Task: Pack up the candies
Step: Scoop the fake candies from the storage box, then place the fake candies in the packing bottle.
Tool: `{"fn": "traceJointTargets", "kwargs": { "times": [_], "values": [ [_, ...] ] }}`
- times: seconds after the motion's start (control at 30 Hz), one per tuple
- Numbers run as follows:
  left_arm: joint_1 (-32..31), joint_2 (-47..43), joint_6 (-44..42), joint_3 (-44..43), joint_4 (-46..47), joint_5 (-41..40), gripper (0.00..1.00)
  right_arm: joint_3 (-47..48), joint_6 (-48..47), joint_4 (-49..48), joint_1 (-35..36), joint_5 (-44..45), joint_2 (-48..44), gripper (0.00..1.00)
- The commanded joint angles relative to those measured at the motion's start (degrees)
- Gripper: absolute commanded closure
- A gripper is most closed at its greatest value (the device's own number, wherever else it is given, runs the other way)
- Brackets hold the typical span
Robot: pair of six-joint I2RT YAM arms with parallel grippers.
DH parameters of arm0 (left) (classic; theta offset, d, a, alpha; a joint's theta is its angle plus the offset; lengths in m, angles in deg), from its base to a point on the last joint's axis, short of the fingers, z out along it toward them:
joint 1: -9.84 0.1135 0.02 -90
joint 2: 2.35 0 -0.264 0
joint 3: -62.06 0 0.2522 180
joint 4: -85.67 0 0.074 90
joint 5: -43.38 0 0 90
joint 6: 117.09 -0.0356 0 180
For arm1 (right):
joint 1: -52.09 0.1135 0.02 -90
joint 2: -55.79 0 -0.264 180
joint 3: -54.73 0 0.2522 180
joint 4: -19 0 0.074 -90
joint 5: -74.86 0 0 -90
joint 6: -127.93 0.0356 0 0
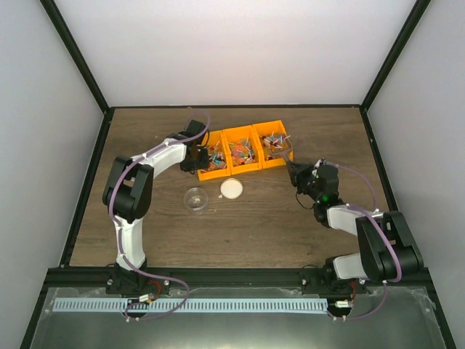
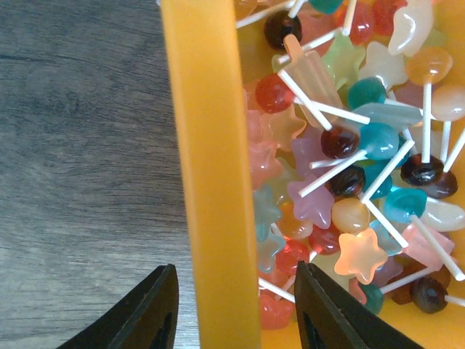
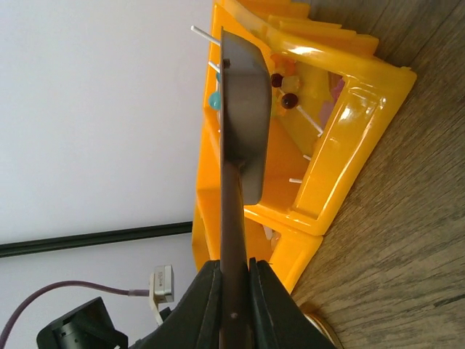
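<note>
Candies (image 2: 341,182) lie heaped, sticks pointing every way. Left gripper (image 2: 236,269) jaws released, straddling the bin wall (image 2: 207,145); bare tabletop (image 2: 80,145) at 9 o'clock. Right gripper (image 3: 234,265) jaws clench the scoop (image 3: 243,109).

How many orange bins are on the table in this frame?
3, side by side in a row at the far middle of the table: the left bin, the middle bin and the right bin. All hold candies. None seems hidden.

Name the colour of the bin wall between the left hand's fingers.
The bin wall is orange-yellow, best seen in the left wrist view.
</note>
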Motion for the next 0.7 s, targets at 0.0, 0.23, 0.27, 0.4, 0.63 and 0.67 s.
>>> {"fn": "traceJointTargets", "kwargs": {
  "times": [0.0,0.23,0.27,0.4,0.63,0.67],
  "values": [
    [0.2,-1.5,-0.1,-1.9,-0.8,0.8,0.51,-1.0,-1.9,-1.3,-1.0,-0.8,-3.0,0.99],
    [0.1,-4.9,0.4,-0.8,-0.2,-0.1,0.46,-1.8,-2.8,0.4,-1.6,-1.4,-7.7,0.99],
    [0.2,-5.5,0.4,-0.4,-0.1,-0.5,0.45,-1.8,-3.0,1.0,-1.6,-1.5,-8.6,0.99],
    [0.2,-7.9,0.0,0.8,0.4,-1.7,0.43,-1.3,-4.6,4.0,-1.7,-3.7,-12.0,0.99],
    [1.6,-11.7,-1.8,3.6,-0.6,-1.7,0.41,-3.5,-4.2,-0.7,-1.5,-15.8,-15.5,0.99],
    [2.1,-12.7,-1.8,4.5,-0.4,-1.4,0.41,-4.4,-3.6,-1.2,-1.0,-16.5,-16.0,0.99]
  ]
}}
